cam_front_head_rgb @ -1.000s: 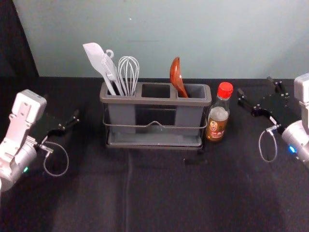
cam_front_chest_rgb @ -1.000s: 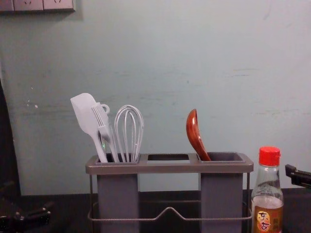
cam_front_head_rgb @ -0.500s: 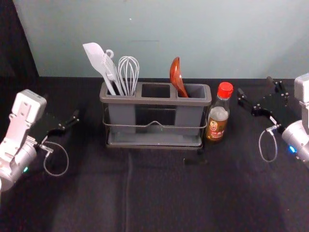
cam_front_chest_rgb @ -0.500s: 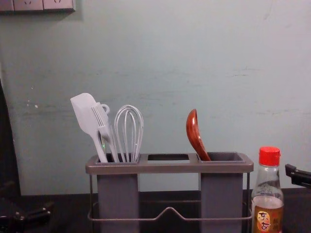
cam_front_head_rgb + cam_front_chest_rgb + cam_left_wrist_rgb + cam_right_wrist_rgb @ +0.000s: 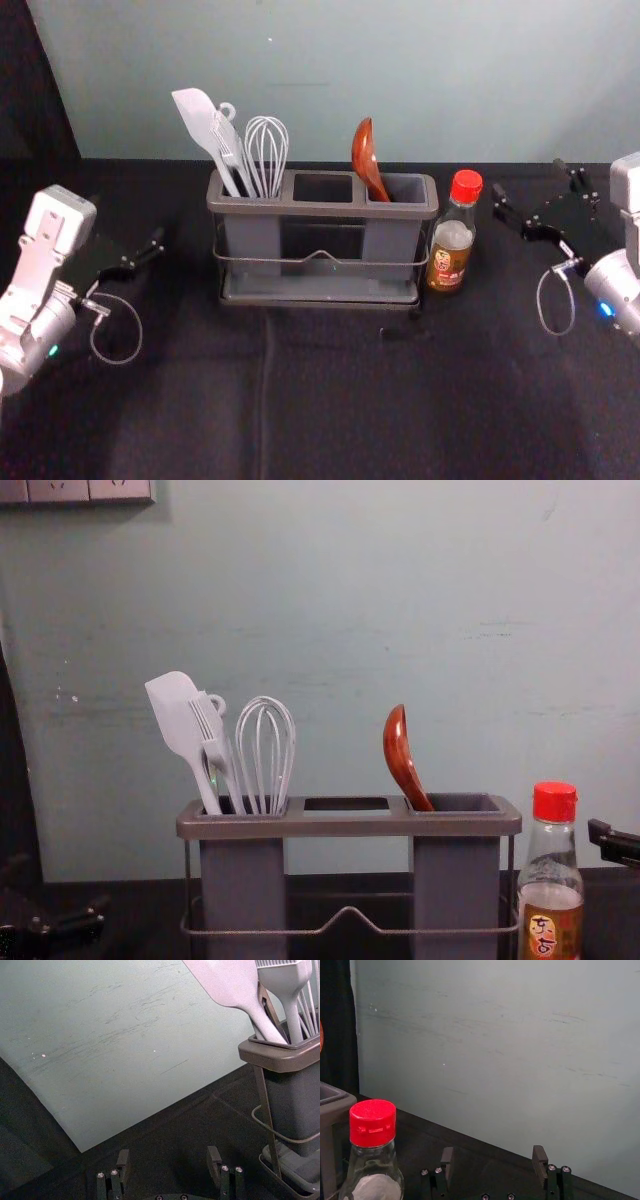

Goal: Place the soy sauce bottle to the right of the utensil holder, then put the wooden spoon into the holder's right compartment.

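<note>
So the right gripper [image 5: 530, 178] is hanging over on the right side of the dark table [image 5: 330, 400], and it's open with nothing in it. Its own wrist view has the two fingers spread well apart, with the soy sauce bottle [image 5: 450, 235] off past one of them, not between them. There's a blue light on that arm, plus a loop of cable [image 5: 541, 305].

The bottle's standing upright between that gripper and the utensil holder [image 5: 322, 210], right beside the holder's right end. Can't really tell if they touch. Red cap, clear neck, label facing front.

Next in is the wooden spoon [image 5: 400, 755], which is in the holder's right compartment [image 5: 468, 803], bowl end up and tipped toward the left, so both bits of the job look done. The middle compartment [image 5: 346, 804] is next to that, then the left one has a white spatula [image 5: 178, 715] leaning out to the left, a little white brush [image 5: 212, 735] and a whisk [image 5: 265, 750], with a ring-ended thing [image 5: 217, 703] partly hidden behind the brush.

Way over on the left, well apart from the holder, the left gripper [image 5: 128, 225] is just parked, also open and holding nothing.
</note>
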Action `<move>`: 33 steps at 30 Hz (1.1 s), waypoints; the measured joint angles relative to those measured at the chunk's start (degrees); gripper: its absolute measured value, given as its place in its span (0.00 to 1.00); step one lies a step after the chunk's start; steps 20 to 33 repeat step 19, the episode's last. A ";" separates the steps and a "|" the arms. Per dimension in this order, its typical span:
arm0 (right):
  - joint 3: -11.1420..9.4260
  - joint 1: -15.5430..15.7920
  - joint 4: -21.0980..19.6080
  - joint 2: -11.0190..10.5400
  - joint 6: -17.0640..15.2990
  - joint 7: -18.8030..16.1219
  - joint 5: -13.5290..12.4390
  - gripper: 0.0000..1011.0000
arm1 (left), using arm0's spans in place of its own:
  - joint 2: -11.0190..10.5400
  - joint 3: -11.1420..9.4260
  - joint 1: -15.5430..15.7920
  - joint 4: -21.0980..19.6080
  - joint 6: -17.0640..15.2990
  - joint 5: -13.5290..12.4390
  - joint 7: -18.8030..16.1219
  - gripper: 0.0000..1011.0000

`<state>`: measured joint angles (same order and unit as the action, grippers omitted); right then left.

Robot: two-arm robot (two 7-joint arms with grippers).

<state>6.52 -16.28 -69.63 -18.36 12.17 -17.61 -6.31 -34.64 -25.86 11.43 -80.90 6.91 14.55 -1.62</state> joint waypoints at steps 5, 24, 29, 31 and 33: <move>0.00 0.00 0.00 0.00 0.00 0.00 0.00 0.99 | 0.00 0.00 0.00 0.00 0.00 0.00 0.00 0.99; 0.00 0.00 0.00 0.00 0.00 0.00 0.00 0.99 | 0.00 0.00 0.00 0.00 0.00 0.00 0.00 0.99; 0.00 0.00 0.00 0.00 0.00 0.00 0.00 0.99 | 0.00 0.00 0.00 0.00 0.00 0.00 0.00 0.99; 0.00 0.00 0.00 0.00 0.00 0.00 0.00 0.99 | 0.00 0.00 0.00 0.00 0.00 0.00 0.00 0.99; 0.00 0.00 0.00 0.00 0.00 0.00 0.00 0.99 | 0.00 0.00 0.00 0.00 0.00 0.00 0.00 0.99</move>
